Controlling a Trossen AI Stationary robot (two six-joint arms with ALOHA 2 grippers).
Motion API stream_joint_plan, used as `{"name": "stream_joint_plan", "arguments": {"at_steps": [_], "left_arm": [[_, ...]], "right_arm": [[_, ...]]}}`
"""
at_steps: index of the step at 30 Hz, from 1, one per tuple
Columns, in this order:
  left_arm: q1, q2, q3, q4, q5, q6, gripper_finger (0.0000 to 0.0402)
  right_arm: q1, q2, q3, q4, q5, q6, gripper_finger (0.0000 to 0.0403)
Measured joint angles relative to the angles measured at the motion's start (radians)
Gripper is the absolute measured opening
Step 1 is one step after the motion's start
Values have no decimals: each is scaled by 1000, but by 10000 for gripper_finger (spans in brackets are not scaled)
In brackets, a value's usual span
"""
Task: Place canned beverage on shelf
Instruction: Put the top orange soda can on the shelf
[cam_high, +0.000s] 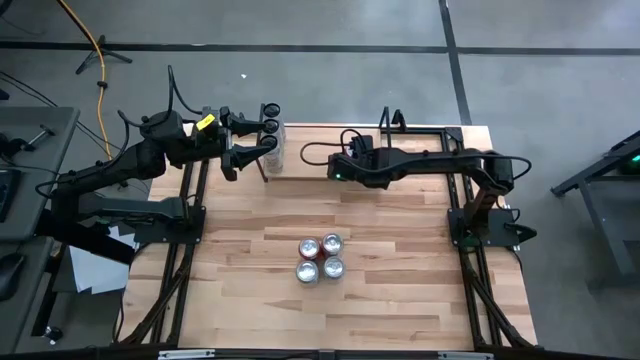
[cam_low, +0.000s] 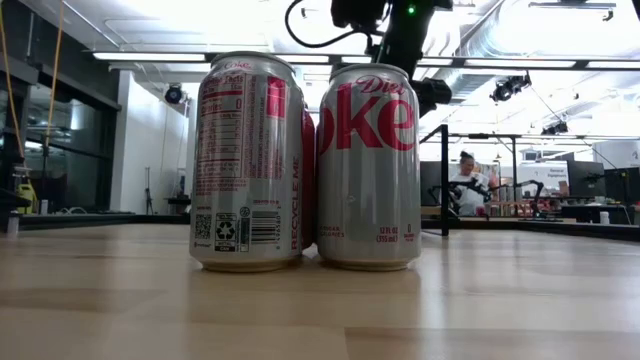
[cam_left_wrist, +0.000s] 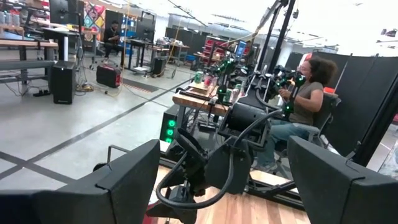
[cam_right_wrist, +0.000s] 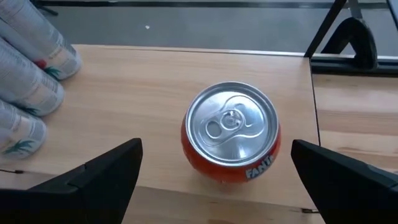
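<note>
Pale wooden planks form the bench, where four cans stand in a tight square near its middle; the low view shows two of them as silver diet cola cans. At the far edge sits the low shelf, a light wood plank with black rods. An orange soda can stands upright on the shelf, seen from above between the fingers of the right hand, which are spread wide on either side and do not touch it. Clear plastic bottles stand beside it on the shelf. The left hand hovers by the bottles, its fingers apart and holding nothing.
</note>
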Motion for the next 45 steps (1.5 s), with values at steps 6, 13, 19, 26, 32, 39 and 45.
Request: {"name": "stream_joint_plan", "arguments": {"at_steps": [6, 13, 19, 26, 32, 39, 45], "left_arm": [[0, 0, 0, 0, 0, -1, 304], [0, 0, 0, 0, 0, -1, 304], [0, 0, 0, 0, 0, -1, 304], [0, 0, 0, 0, 0, -2, 304], [0, 0, 0, 0, 0, -2, 304], [0, 0, 0, 0, 0, -23, 304], [-1, 0, 0, 0, 2, -55, 304]], "right_arm": [[-7, 34, 0, -3, -26, -9, 398], [-15, 37, -1, -3, -36, -41, 389], [-46, 37, -1, -3, -51, -66, 323], [-67, 36, 0, 27, -82, -152, 247], [-69, 38, -1, 203, -188, -462, 247], [-100, 38, -1, 371, -441, -915, 250], [-148, 38, -1, 377, -524, -1171, 252]]}}
